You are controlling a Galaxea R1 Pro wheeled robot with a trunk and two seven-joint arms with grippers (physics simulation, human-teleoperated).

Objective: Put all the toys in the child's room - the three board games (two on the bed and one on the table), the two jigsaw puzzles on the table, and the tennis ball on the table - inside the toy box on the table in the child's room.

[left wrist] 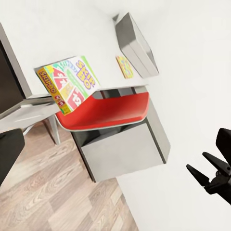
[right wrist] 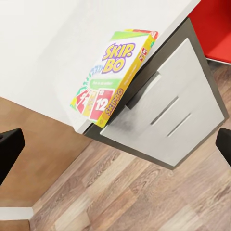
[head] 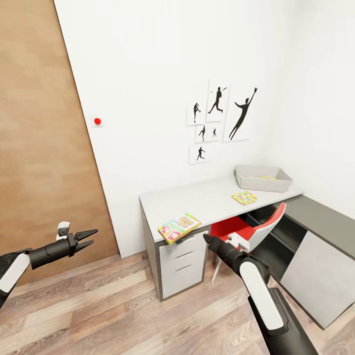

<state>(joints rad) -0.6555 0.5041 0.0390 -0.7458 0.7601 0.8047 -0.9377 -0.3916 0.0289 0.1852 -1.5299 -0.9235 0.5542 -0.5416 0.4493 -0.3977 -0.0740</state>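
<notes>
The orange-green "Skip-Bo" board game (head: 179,228) (left wrist: 67,84) (right wrist: 115,72) lies at the table's (head: 207,199) near corner and overhangs the front edge above the drawers. One jigsaw puzzle (head: 244,197) (left wrist: 124,66) lies flat further along. Just behind it is the pale grey toy box (head: 263,185) (left wrist: 137,43), with something yellowish inside that I cannot identify. My right gripper (head: 207,240) hovers open just right of the Skip-Bo box, below the table edge, its fingers (right wrist: 9,151) spread wide. My left gripper (head: 91,237) is open and empty, well to the left over the floor. The tennis ball and the bed are out of view.
A red chair (head: 246,229) is tucked under the table beside my right arm. Grey drawers (head: 182,266) stand under the near corner. A lower dark cabinet with a white door (head: 320,276) joins at the right. A brown door (head: 39,148) fills the left wall.
</notes>
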